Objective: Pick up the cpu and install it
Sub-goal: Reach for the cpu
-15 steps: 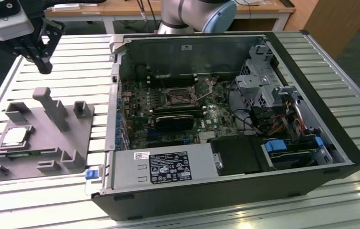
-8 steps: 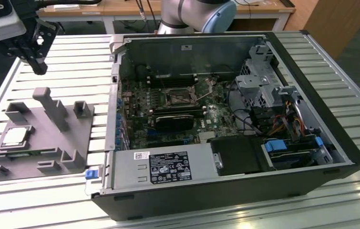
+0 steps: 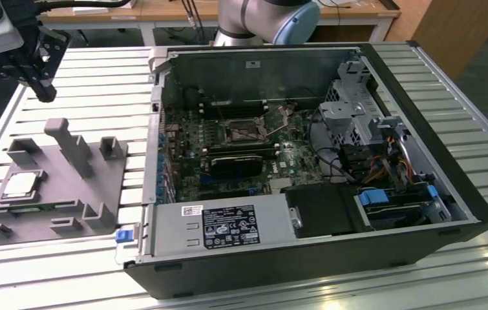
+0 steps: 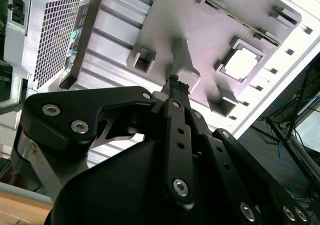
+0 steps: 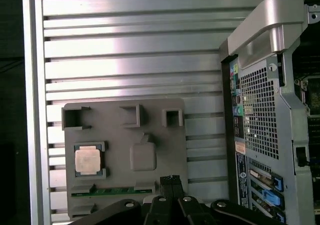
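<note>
The hand (image 3: 45,95) hung above the slatted tabletop (image 3: 97,77), over the far end of the grey fixture (image 3: 71,194) and clear of it. In both wrist views its fingertips (image 5: 171,179) sat pressed together with nothing between them. The cpu (image 3: 21,184) lay flat, silver top up, in a square recess of the fixture, well apart from the hand. Beside the fixture, on the exterior view's right, stood the open computer case (image 3: 313,245), its motherboard socket (image 3: 244,132) uncovered.
</note>
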Tool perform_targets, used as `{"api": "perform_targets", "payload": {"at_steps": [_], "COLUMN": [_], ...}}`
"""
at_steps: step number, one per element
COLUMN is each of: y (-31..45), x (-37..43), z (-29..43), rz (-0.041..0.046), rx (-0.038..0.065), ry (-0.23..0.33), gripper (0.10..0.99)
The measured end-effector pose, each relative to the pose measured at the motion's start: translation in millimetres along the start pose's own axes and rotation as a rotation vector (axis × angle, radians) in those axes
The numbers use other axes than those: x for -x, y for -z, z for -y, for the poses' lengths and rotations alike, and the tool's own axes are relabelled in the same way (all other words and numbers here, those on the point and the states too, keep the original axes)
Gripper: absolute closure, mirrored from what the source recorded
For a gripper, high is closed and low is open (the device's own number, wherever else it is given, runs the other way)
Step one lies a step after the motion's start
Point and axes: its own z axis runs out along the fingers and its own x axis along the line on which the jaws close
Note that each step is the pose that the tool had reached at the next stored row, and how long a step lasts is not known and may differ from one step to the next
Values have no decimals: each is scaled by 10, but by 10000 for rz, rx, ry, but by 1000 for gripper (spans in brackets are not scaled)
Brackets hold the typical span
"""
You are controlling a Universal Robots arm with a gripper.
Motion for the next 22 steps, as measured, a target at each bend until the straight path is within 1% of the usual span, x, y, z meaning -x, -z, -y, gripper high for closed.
{"api": "perform_targets", "payload": {"at_steps": [7,22], "y": [-5,-22], "x": [-120,-319], "z": [11,27], "rz": [1,-5], "rx": [0,-1], "ry": [-1,0], "gripper": [980,980]}}
